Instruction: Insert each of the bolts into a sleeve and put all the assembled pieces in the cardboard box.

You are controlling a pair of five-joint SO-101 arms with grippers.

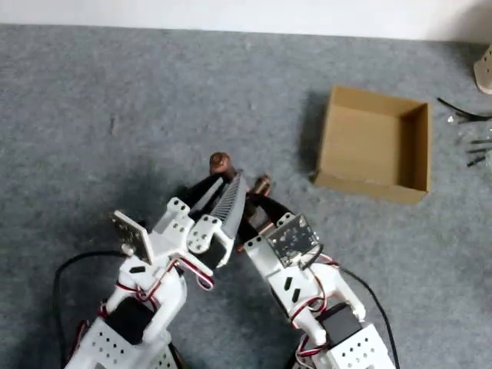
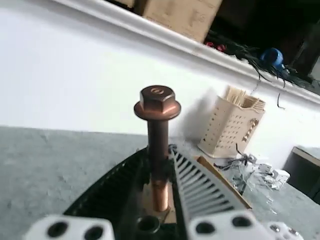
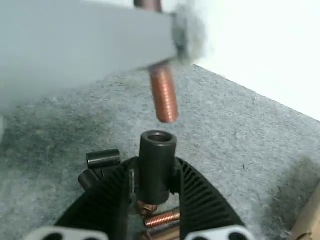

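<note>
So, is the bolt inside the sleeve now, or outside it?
Outside. The bolt is apart from the sleeve; carpet shows between its tip and the sleeve's open mouth.

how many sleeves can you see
2 for sure: an upright sleeve in the right hand, a lying sleeve on the carpet beside it. A half-hidden dark shape there may be a third.

The arms stand side by side at the near edge of the table [image 1: 115, 100], and their grippers meet between them. The left gripper [image 2: 159, 150] holds a bolt [image 2: 157, 107] upright, head up. The right gripper [image 3: 154, 170] holds a sleeve [image 3: 157, 150] upright beneath it. The bolt's tip hangs just above the sleeve's mouth, apart from it. Loose sleeves [image 3: 102, 158] and loose bolts [image 3: 162, 218] lie on the table under the right gripper. The box [image 1: 361, 146] sits farther back to the right, well apart. Cables [image 1: 469, 131] lie right of the box.
</note>
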